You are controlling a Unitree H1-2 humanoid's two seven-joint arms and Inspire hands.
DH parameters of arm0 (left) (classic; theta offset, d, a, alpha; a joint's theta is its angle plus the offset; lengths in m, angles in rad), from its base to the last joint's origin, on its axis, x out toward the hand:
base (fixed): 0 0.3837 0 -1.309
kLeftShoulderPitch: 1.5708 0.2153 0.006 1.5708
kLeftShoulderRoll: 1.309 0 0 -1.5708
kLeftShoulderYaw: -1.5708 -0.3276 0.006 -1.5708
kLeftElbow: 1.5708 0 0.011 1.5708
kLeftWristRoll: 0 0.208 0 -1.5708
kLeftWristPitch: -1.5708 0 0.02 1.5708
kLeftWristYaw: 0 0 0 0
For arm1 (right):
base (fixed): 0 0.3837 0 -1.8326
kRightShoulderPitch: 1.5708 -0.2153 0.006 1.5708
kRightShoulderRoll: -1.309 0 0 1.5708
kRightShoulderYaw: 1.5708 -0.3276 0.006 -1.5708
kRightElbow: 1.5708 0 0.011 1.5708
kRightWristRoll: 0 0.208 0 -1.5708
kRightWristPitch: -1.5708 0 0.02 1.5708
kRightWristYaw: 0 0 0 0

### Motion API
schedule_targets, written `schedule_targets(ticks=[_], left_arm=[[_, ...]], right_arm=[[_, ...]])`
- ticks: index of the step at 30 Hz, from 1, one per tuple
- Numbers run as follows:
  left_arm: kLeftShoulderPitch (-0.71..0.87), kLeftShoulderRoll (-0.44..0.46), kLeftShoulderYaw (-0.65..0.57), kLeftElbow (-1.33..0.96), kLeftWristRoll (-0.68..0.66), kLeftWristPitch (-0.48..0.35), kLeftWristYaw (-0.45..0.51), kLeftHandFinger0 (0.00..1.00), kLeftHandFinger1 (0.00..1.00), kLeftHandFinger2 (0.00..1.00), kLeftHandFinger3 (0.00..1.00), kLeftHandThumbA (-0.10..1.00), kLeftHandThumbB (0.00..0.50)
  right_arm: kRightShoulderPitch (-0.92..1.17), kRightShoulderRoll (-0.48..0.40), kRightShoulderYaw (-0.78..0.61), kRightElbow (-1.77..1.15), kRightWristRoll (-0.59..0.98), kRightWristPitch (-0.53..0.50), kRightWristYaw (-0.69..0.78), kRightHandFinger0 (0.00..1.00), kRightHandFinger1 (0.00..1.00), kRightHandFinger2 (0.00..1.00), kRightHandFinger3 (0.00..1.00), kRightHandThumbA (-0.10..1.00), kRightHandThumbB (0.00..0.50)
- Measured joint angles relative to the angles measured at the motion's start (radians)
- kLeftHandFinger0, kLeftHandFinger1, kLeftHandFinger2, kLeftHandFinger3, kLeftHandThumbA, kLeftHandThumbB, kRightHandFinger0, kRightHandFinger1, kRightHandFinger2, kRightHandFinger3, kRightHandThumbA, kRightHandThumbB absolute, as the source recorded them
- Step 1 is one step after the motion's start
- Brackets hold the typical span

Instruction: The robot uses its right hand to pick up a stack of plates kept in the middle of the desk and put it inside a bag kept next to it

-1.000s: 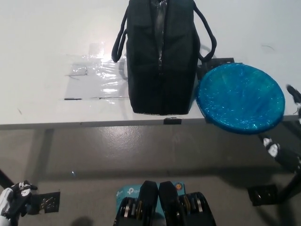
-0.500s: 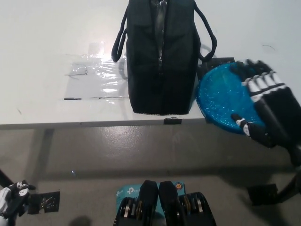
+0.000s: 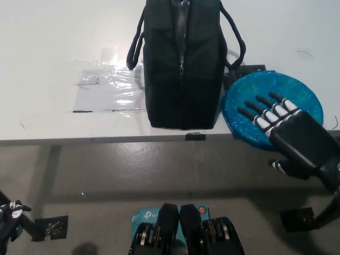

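Note:
A stack of blue plates point(image 3: 249, 101), wrapped in shiny film, lies on the white desk point(image 3: 48, 64) at its front right edge and overhangs it slightly. My black right hand point(image 3: 289, 135) hovers over the near right part of the stack, palm down, fingers spread and pointing to the far left, holding nothing. A black bag point(image 3: 183, 64) with two handles stands upright just left of the plates, its top zip running front to back. My left hand point(image 3: 9, 215) rests low at the picture's bottom left, mostly out of frame.
A taped clear plastic sheet point(image 3: 109, 90) lies flat on the desk left of the bag. A small black block point(image 3: 245, 69) sits behind the plates next to the bag. Below the desk edge is grey floor.
My right hand has come in from the right edge over the plates, then drawn back slightly toward the desk edge and spread flat. The left hand has barely moved.

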Motion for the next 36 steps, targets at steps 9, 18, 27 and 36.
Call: schedule_targets(ticks=[9, 18, 27, 36], left_arm=[[0.009, -0.003, -0.003, -0.001, 0.003, -0.01, 0.001, 0.0, 0.0, 0.15, 0.23, 0.2, 0.5], [0.022, -0.007, -0.01, -0.001, 0.017, -0.016, 0.005, 0.0, 0.0, 0.14, 0.18, 0.21, 0.5], [0.022, -0.007, -0.015, 0.0, 0.031, -0.033, 0.005, 0.0, 0.0, 0.15, 0.18, 0.21, 0.5], [0.033, -0.007, -0.015, 0.0, 0.035, -0.035, 0.006, 0.0, 0.0, 0.15, 0.2, 0.19, 0.5]], right_arm=[[0.009, 0.029, -0.014, 0.022, 0.001, 0.053, 0.071, 1.0, 1.0, 1.0, 1.0, 0.87, 0.5], [0.007, 0.113, -0.014, 0.128, -0.03, 0.131, 0.09, 1.0, 1.0, 1.0, 1.0, 0.82, 0.5], [-0.001, 0.131, -0.017, 0.285, -0.056, 0.161, 0.05, 1.0, 1.0, 1.0, 1.0, 0.7, 0.5], [-0.011, 0.135, -0.019, 0.403, -0.097, 0.165, -0.104, 1.0, 1.0, 1.0, 1.0, 0.53, 0.5]])
